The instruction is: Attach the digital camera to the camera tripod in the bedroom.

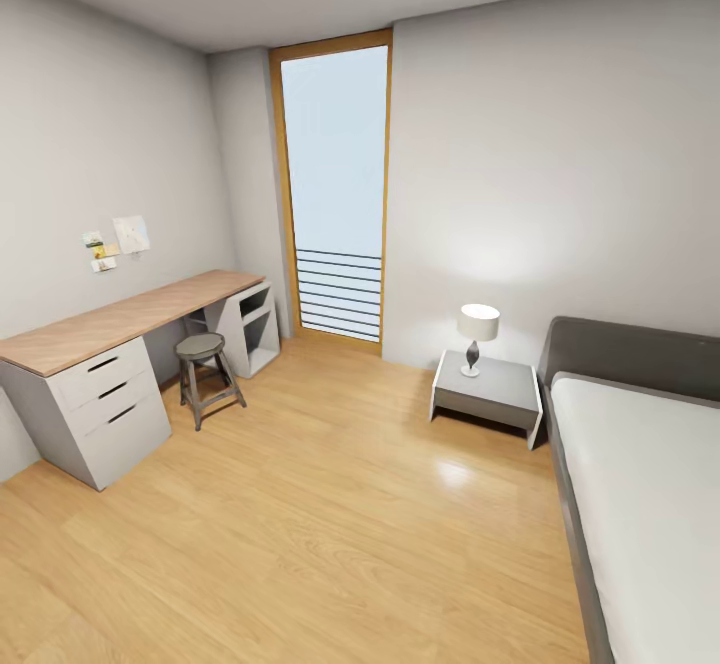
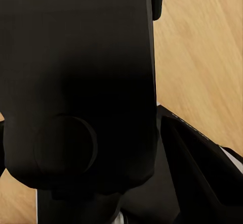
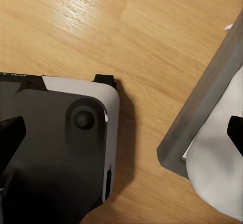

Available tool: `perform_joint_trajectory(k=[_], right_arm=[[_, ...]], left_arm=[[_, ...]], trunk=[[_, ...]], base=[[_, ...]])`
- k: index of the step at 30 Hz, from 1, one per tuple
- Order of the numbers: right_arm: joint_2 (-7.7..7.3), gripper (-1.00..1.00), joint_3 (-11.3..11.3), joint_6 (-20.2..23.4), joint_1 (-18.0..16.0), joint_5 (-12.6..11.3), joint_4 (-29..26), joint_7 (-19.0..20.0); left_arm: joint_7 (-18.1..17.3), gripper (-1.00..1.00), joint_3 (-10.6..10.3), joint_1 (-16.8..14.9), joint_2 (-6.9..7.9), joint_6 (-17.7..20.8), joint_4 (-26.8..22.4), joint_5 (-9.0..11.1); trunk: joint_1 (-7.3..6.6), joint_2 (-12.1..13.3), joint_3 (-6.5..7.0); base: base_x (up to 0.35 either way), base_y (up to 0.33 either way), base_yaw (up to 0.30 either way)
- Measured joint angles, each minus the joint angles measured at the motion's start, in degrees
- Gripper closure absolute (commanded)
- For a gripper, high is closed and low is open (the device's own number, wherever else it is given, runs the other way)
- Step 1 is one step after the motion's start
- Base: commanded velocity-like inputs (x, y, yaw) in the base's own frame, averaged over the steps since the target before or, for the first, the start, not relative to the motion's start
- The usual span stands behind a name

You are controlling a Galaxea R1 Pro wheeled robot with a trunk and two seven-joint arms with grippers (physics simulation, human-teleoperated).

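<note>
The bedroom's wood floor point(image 1: 330, 504) lies wide and bare through the middle, edged on the left by a wood-topped desk point(image 1: 120, 319) against the wall with a round stool point(image 1: 203, 349) just beside its drawers, and on the right by the grey-framed bed point(image 1: 620, 464) with a small nightstand point(image 1: 487, 389) and lamp point(image 1: 477, 329) near its head; a tall window point(image 1: 335, 194) closes the far end. The left wrist view is mostly blocked by a black body point(image 2: 81, 92) close to the lens, with floor planks beyond, so I cannot tell how the left jaws stand. In the right wrist view the right gripper point(image 3: 121, 133) has its dark fingertips point(image 3: 11, 133) far apart at opposite edges, over the robot's base point(image 3: 76, 143) and the corner of the bed frame point(image 3: 202, 113).
</note>
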Motion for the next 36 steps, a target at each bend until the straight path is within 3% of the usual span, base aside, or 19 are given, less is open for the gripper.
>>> perform_joint_trajectory(k=[12,36], right_arm=[[-0.04,-1.0,-0.01,0.44,-0.01,-0.03,0.03,-1.08],[-0.07,-1.0,-0.02,0.15,-0.01,0.09,0.02,-1.55]], left_arm=[[-0.02,1.0,-0.06,0.02,-0.06,-0.14,-0.05,-0.13],[0.06,1.0,-0.02,0.0,-0.1,-0.14,-0.05,-0.05]], trunk=[[0.0,0.0,0.0],[0.0,0.0,0.0]], base=[[0.0,0.0,0.036],[0.0,0.0,0.267]])
